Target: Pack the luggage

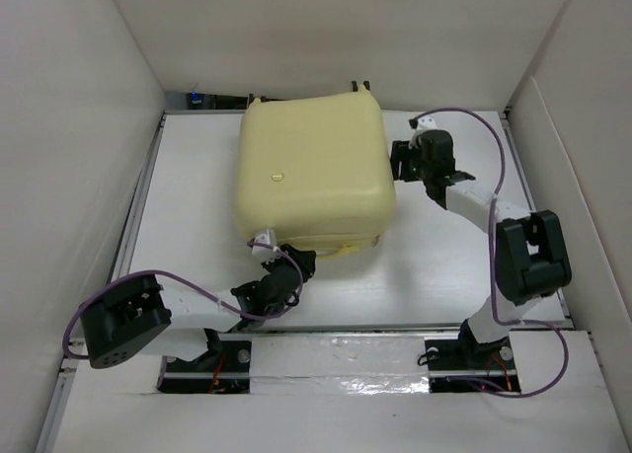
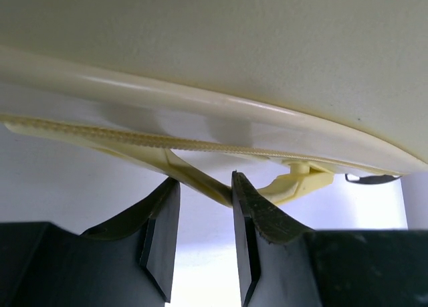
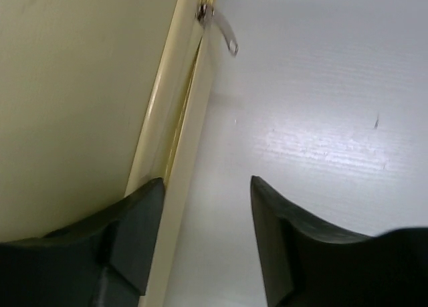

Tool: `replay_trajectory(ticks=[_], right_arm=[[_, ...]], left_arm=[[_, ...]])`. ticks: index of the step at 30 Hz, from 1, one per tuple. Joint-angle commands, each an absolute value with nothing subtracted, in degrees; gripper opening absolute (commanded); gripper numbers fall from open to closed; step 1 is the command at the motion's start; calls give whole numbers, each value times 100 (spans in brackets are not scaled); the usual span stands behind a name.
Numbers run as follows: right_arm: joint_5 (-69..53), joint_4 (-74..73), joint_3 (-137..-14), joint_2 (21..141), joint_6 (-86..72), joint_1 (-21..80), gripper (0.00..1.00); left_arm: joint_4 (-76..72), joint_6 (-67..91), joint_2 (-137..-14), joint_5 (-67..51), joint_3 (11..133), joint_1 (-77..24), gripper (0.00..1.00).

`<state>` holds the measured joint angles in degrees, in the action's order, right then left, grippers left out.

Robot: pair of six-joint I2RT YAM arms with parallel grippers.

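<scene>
Setting: white bench point(image 1: 197, 226) boxed in by plain white walls, seen from above.
Luggage point(image 1: 311, 167): pale yellow, lid down, lying flat at the far middle of the bench.
Left pincer point(image 2: 206, 186): low at the luggage's near edge, fingers slightly apart with bare bench showing between them, clamped on the yellow handle.
Yellow carry handle: fixed to the shell under the lid rim, slanting down and running on past one finger.
Right pincer point(image 3: 207, 186): at the luggage's right side, fingers wide apart and empty, one finger against the shell.
Seam point(image 3: 175, 113): runs straight away from the right pincer along the side.
Metal pull point(image 3: 224, 33): on that seam, well ahead of the right fingertips.
Key relation: the handle lies between the left fingertips, angled across the gap.
Nearer arm, judged: left for the handle, right for the metal pull.
</scene>
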<state>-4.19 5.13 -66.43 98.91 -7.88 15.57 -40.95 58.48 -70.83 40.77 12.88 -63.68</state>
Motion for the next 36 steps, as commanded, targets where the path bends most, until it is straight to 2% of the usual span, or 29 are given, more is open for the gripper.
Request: replay_trajectory(ticks=[1, 2, 4, 7, 8, 9, 11, 12, 13, 15, 16, 17, 18, 20, 31, 36], right_arm=[[-1951, 509, -5979, 8994, -1098, 1769, 65], [-1890, 553, -5750, 8426, -1151, 1645, 70], [-1802, 737, -4995, 7799, -1318, 1425, 73], [-1486, 826, -4054, 6586, -1459, 1292, 70], [-1442, 939, -3791, 6278, -1485, 1292, 49], [-1607, 1088, -3501, 5710, -1572, 1353, 33], [-1862, 1605, -2578, 5162, -1652, 1537, 6], [-1924, 1765, -2297, 4637, -1722, 1799, 3], [-1890, 1888, -2016, 4371, -1775, 1941, 2], [-1663, 2223, -1312, 3887, -1854, 2179, 15], [-1435, 2406, -996, 3537, -1933, 2354, 38], [-1433, 2426, -932, 3438, -1934, 2416, 47], [-1424, 2417, -923, 3384, -1847, 2469, 52], [-1485, 2391, -1036, 3567, -1706, 2558, 57], [-976, 3190, -1625, 5343, -1318, 2900, 57], [-458, 4050, -1398, 5607, -1563, 3084, 47]], left_arm=[[-4368, 5335, -7199, 2118, 1837, -6803, 0], [-4359, 5352, -7172, 2153, 1846, -6733, 0], [-4447, 5387, -7093, 2092, 1820, -6610, 0], [-4649, 5379, -7093, 1951, 1793, -6426, 0], [-4658, 5353, -7101, 1942, 1819, -6425, 0], [-4684, 5335, -7102, 1925, 1863, -6425, 0], [-4755, 5326, -7163, 1899, 1898, -6425, 0], [-4807, 5309, -7180, 1864, 1933, -6373, 0], [-4834, 5300, -7215, 1846, 1951, -6372, 0], [-4878, 5300, -7251, 1802, 2012, -6372, 0], [-4895, 5291, -7277, 1802, 2030, -6372, 0], [-4896, 5291, -7286, 1784, 2030, -6372, 0], [-4896, 5282, -7295, 1775, 2030, -6372, 0], [-4887, 5291, -7286, 1775, 2022, -6372, 0], [-4922, 5335, -7312, 1714, 2013, -6372, 0], [-5036, 5291, -7426, 1583, 2092, -6372, 0]])
